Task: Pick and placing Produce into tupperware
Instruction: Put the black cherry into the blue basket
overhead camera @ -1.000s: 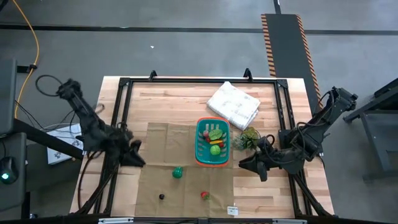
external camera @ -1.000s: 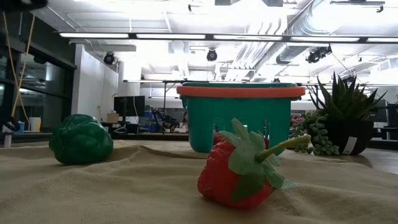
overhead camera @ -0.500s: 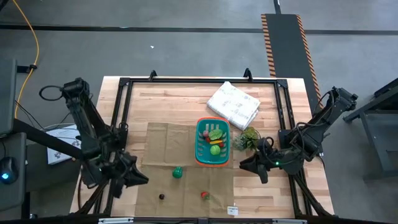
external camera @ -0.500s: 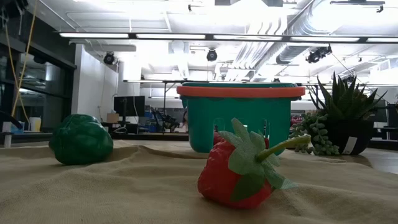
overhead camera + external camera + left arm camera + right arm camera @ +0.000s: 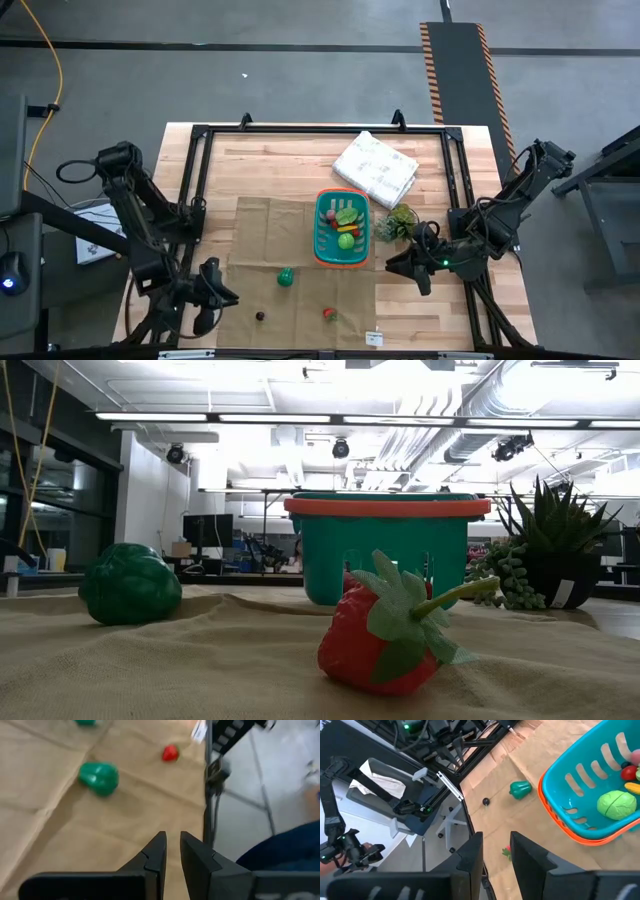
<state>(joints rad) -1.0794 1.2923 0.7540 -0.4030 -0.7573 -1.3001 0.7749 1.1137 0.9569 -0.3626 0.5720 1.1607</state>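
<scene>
The teal tupperware basket (image 5: 342,228) (image 5: 385,545) stands on the burlap mat (image 5: 300,300), holding a green round piece (image 5: 617,802) and other produce. On the mat lie a green pepper (image 5: 286,277) (image 5: 99,777), a red strawberry (image 5: 328,314) (image 5: 385,630) and a small dark piece (image 5: 259,317). My left gripper (image 5: 228,296) (image 5: 172,842) hovers over the mat's near left corner, its fingers a narrow gap apart and empty. My right gripper (image 5: 392,265) (image 5: 496,842) hangs right of the basket, open and empty.
A white rumpled cloth bundle (image 5: 375,167) lies behind the basket. A spiky potted plant (image 5: 398,222) (image 5: 560,550) stands at its right, close to my right gripper. A black frame rail (image 5: 190,200) runs along the table's sides. Bare mat lies between the loose pieces.
My left gripper has swung from the mat's left edge toward the table's near edge and sunk lower, turning as it went. The right arm, the basket and the loose produce have kept still.
</scene>
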